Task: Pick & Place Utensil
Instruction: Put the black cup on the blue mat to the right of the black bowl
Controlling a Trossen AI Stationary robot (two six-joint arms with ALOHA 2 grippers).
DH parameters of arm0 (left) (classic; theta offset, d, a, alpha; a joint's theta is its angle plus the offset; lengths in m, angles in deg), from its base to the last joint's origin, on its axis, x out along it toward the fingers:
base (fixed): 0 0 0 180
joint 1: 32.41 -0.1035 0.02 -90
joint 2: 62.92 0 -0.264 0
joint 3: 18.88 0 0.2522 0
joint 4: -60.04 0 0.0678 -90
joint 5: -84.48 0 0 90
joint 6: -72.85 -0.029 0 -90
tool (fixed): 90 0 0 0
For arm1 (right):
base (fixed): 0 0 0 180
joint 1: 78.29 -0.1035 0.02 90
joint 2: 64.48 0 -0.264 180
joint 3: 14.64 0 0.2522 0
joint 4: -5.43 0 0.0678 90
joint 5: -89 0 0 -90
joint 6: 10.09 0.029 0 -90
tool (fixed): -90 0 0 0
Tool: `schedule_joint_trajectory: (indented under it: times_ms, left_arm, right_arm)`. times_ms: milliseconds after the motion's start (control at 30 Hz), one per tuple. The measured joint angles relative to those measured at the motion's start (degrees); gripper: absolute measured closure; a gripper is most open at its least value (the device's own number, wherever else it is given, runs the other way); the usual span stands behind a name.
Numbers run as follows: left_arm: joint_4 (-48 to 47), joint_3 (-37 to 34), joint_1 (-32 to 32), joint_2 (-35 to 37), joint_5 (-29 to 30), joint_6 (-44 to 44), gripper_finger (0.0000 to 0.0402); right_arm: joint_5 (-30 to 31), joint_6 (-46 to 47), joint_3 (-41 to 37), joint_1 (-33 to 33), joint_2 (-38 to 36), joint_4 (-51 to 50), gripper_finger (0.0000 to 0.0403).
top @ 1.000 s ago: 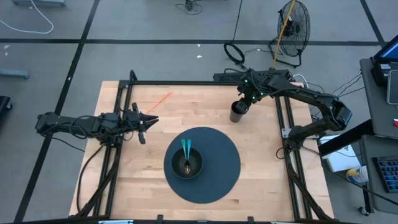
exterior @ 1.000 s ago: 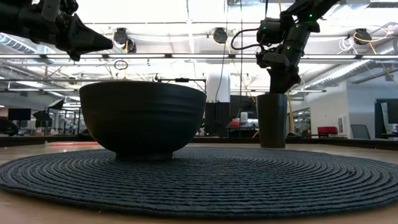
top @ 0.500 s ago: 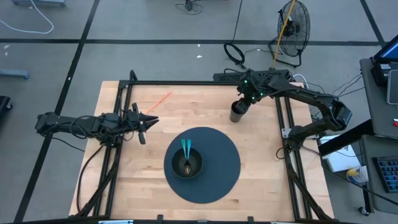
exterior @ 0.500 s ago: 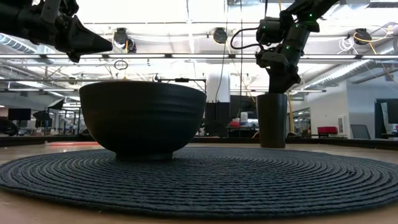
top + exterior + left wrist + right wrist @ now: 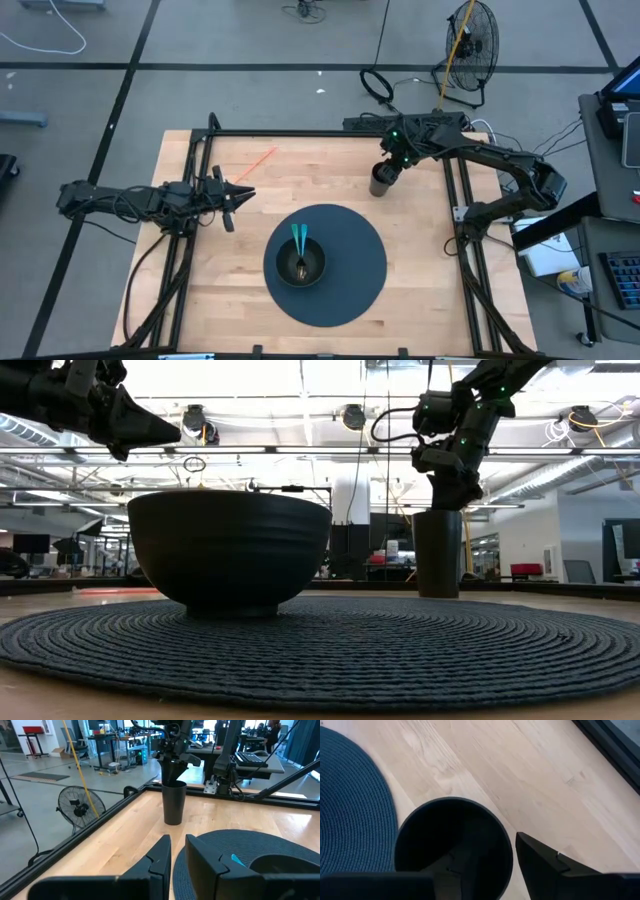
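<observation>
The right hand (image 5: 388,170) hangs directly over the dark cup (image 5: 381,181), which stands upright on the bare wood of the desk (image 5: 210,280) near the far right corner, just off the far right edge of the round dark mat (image 5: 355,270); in the right wrist view one finger (image 5: 545,865) sits outside the cup's rim and the other reaches down into its mouth, so the fingers are parted across the rim; whether they press on the cup wall I cannot tell; the cup's inside is too dark to show any contents.

In the low view the right hand (image 5: 452,485) meets the top of the cup (image 5: 437,552), which rests on the desk beyond the mat (image 5: 330,650).

Two teal handles, side by side, stand in the dark bowl (image 5: 300,264); they lean on the far rim and the dark working end rests at the bowl's bottom; the bowl sits on the mat, left of the mat's centre; the left wrist view shows only a sliver of teal over the bowl's rim.

The left hand (image 5: 238,195) waits above the left side of the desk, well apart from the bowl; its fingers (image 5: 157,857) are nearly together with a narrow gap between them and hold nothing; a thin orange line (image 5: 258,160) marks the wood near the far left corner.
</observation>
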Motion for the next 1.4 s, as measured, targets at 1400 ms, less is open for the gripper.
schedule_joint_trajectory:
  times_ms: [1400]
  left_arm:
    - [0.0,0.0,0.0,0.0,0.1,0.0,0.0339]
  right_arm:
    - [-0.1,-0.7,0.0,0.0,-0.7,0.3,0.0401]
